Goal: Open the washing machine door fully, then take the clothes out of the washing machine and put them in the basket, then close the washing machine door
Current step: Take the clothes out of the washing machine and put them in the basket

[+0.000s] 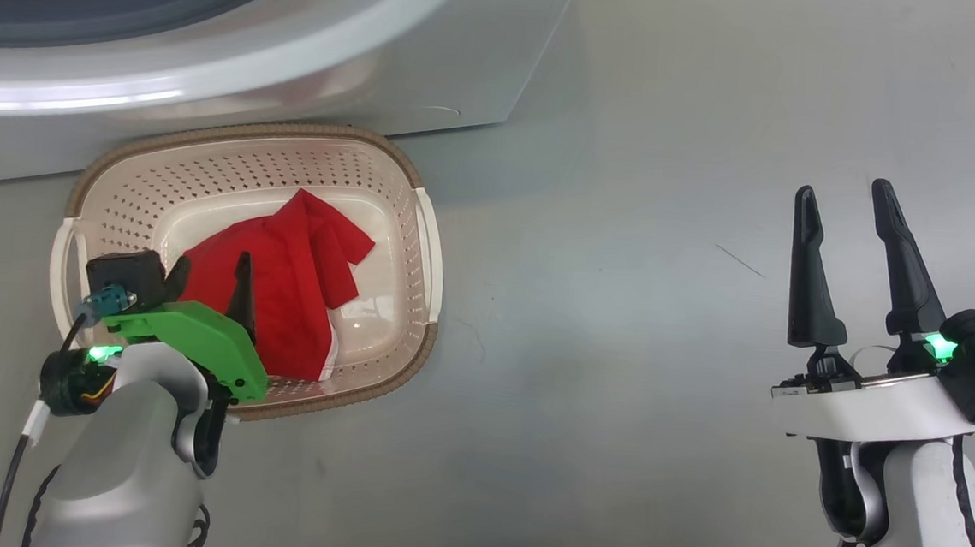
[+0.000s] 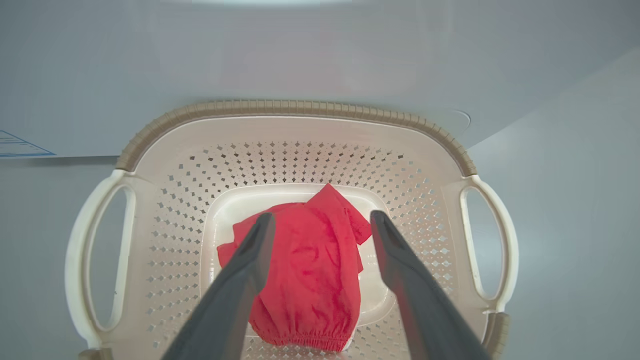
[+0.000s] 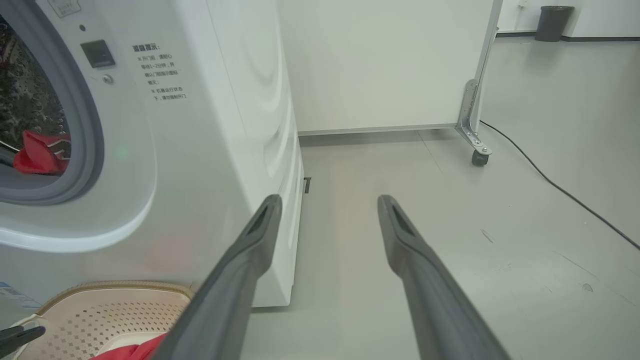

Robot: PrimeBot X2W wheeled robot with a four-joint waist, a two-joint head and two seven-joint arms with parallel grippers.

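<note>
Under your open left gripper (image 2: 322, 216), cloth (image 2: 310, 280) is in the basket (image 2: 300, 107); right gripper (image 1: 843, 195) open, empty. Next, grab the other cloth (image 3: 39, 154) from the drum (image 3: 27, 100).

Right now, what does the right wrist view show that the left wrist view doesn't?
Right wrist, not left wrist: the steel drum with the red cloth in it, the open right gripper, a wheeled partition and a floor cable.
Left wrist, not right wrist: the open left gripper over the basket, both white handles and the whole red garment lying in it.
Both: the basket with red fabric inside, and the washing machine front.
</note>
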